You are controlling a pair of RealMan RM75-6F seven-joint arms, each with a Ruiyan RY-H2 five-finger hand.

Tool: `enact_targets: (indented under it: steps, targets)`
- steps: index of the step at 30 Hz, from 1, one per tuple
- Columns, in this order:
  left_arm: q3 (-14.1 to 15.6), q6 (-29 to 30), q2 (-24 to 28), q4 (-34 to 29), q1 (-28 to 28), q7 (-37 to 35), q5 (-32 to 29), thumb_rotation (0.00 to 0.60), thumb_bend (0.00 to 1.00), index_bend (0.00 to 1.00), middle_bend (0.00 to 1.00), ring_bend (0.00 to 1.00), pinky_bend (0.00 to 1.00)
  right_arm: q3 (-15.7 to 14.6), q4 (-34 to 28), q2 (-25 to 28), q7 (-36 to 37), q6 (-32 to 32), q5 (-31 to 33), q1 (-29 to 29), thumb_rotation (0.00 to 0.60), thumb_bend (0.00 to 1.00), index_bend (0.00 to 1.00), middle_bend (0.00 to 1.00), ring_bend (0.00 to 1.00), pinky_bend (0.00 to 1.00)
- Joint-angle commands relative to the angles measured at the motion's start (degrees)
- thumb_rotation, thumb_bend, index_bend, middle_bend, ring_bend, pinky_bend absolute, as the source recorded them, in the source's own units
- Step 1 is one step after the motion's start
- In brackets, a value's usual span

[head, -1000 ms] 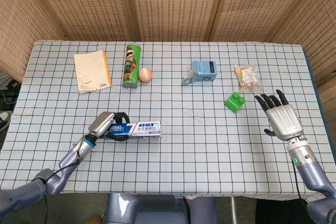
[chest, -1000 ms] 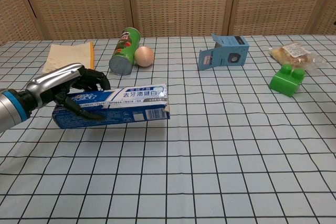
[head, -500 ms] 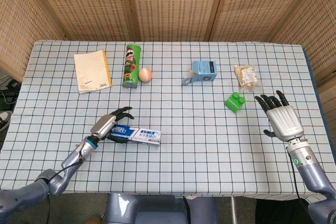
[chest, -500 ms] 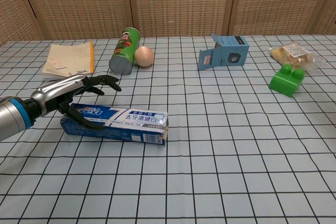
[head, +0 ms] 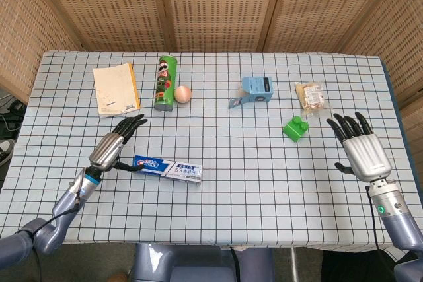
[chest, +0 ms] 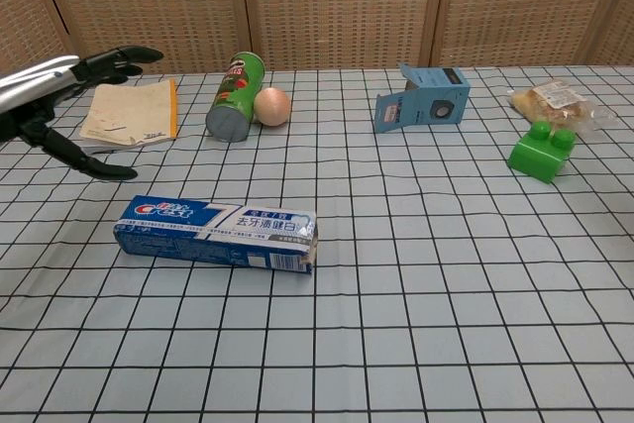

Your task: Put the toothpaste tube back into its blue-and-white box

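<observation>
1. The blue-and-white box (chest: 216, 235) lies flat on the desk (chest: 416, 324), nearest the camera; no toothpaste tube is visible outside it (whether it is inside cannot be told).
2. The left robot hand (head: 114, 144) hovers beside the box's left end, fingers spread, holding nothing. Any regrasp should take the box mid-length without crushing it.
3. The right robot hand (head: 360, 150) waits open, well apart.

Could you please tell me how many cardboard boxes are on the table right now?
2: the blue-and-white toothpaste box lies flat near the front left, and a small light-blue box with an open flap sits toward the back right. None looks hidden.
</observation>
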Motion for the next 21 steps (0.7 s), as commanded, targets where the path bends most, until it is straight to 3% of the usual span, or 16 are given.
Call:
enact_targets:
  steps: [1, 4, 9, 13, 21]
  targets:
    - [-0.74, 6.89, 12.43, -20.46, 8.46, 26.2, -9.24, 0.6, 0.0, 0.0, 0.0, 0.0, 0.0, -0.93, 0.7, -0.79, -1.84, 4.39, -2.43, -2.66, 0.6, 0.0, 0.03, 0.0, 0.01, 0.0]
    - [-0.83, 13.72, 14.58, -28.74, 13.51, 38.03, -14.35, 0.6, 0.0, 0.0, 0.0, 0.0, 0.0, -1.7, 0.09, -1.47, -3.45, 7.11, -2.99, -4.82, 0.6, 0.0, 0.0, 0.0, 0.0, 0.0]
    - [0.43, 20.28, 15.98, -34.5, 19.57, 45.14, -18.48, 0.6, 0.0, 0.0, 0.0, 0.0, 0.0, -2.77, 1.01, -3.01, -5.19, 10.34, -3.89, -7.63, 0.6, 0.0, 0.0, 0.0, 0.0, 0.0]
    - [1.52, 22.63, 16.17, -35.99, 22.74, 46.92, -19.44, 0.6, 0.0, 0.0, 0.0, 0.0, 0.0, -3.36, 2.56, -4.18, -3.28, 10.79, -3.46, -9.22, 0.6, 0.0, 0.0, 0.0, 0.0, 0.0]
    - [1.97, 20.52, 17.15, -35.56, 23.55, 46.13, -16.49, 0.6, 0.0, 0.0, 0.0, 0.0, 0.0, -3.67, 3.82, -4.39, 0.58, 11.69, -3.89, -11.14, 0.6, 0.0, 0.0, 0.0, 0.0, 0.0]
